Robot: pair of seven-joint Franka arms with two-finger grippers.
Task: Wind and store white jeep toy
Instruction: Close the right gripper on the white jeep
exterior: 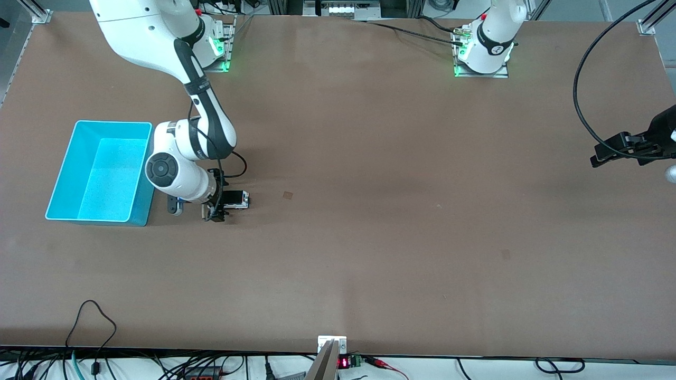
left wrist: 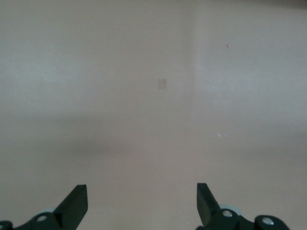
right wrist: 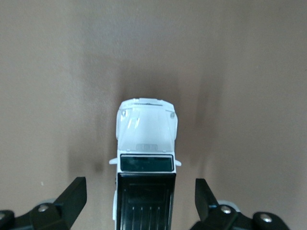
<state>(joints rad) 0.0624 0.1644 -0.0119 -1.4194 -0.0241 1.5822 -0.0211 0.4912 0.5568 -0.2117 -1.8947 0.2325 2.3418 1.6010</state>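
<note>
Front view: white jeep toy (exterior: pixel 238 199) sits on the brown worktop (exterior: pixel 369 237), beside the turquoise bin (exterior: pixel 63 174) and outside it, toward the right arm's end. Right gripper (exterior: pixel 217 207) is low over the toy's rear. Left gripper (exterior: pixel 612 150) waits above the worktop at the left arm's end.

Left wrist view: left gripper (left wrist: pixel 142 201) jaws stand open, nothing between them; bare worktop (left wrist: pixel 153 96) below.

Right wrist view: right gripper (right wrist: pixel 141 199) jaws open, one finger on either side of the jeep (right wrist: pixel 146 158), not touching it. Black roof panel lies between the fingers, white hood pointing away from the gripper.
</note>
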